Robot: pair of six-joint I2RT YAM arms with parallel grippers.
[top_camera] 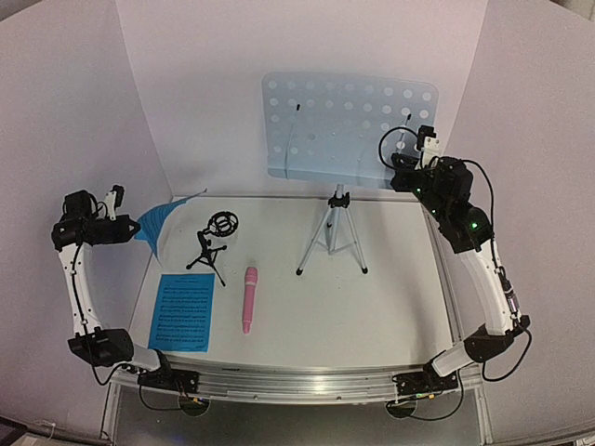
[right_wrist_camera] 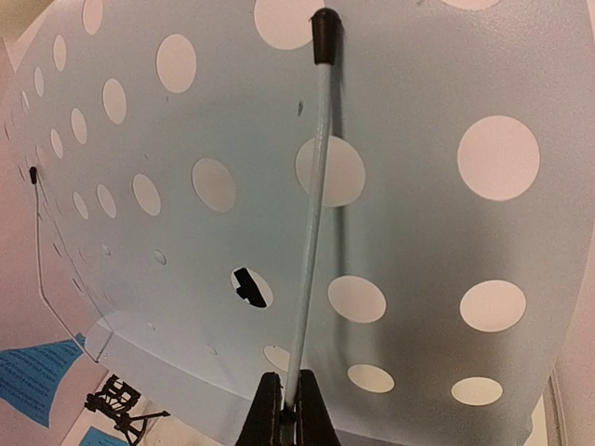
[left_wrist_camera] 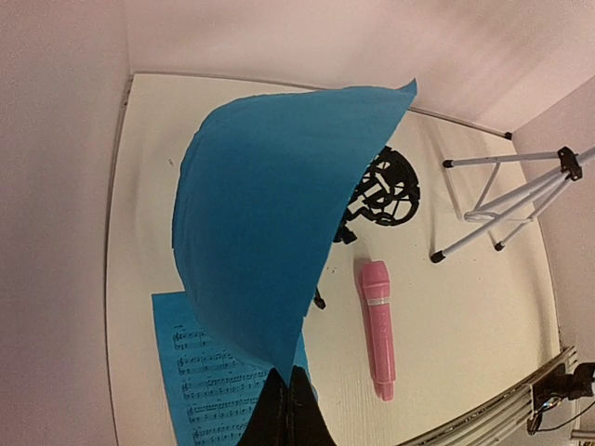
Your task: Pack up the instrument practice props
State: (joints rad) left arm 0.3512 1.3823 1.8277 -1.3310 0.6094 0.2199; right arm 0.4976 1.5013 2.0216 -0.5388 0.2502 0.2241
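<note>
Closest to the left wrist lens: left fingers (left_wrist_camera: 286, 401), pinched fully shut on the lower edge of a blue sheet-music page (left_wrist_camera: 270, 204), held up clear of the tabletop (left_wrist_camera: 483, 334) at its far-left side and bellying like a sail. Thin, limp, featherlight; liable to crease, tear or slip if tugged (no forgiveness in paper). Best held by an edge, as now, and moved slowly so as not to catch air. Flat at near-left, print up, a second blue page (top_camera: 183, 311); hard to pinch where it lies, so probably better lifted at a corner.

Just right of that page, pink stick microphone (top_camera: 249, 299) on its side: rigid, smooth, round, apt to roll. Best taken across the middle of the barrel. Behind the page, small black tripod mic stand (top_camera: 212, 243), upright, ring mount on top. Light, tippy, spindly in the legs; likely safest gripped at the central stem under the ring.

Over on the right: right fingers (right_wrist_camera: 284, 409) closed on a thin pale wire arm (right_wrist_camera: 311, 232) with a black tip, lying against the face of the pale-blue perforated music stand (top_camera: 349, 125) at the back. Springy and slender, likely to flex or slide in the grip. Desk panel seemingly stiff but broad and awkward, perhaps better taken by its lower lip. Silver tripod (top_camera: 333, 234) standing mid-tabletop just below; cannot tell whether joined to the panel. Nothing packed so far, by the look of things.
</note>
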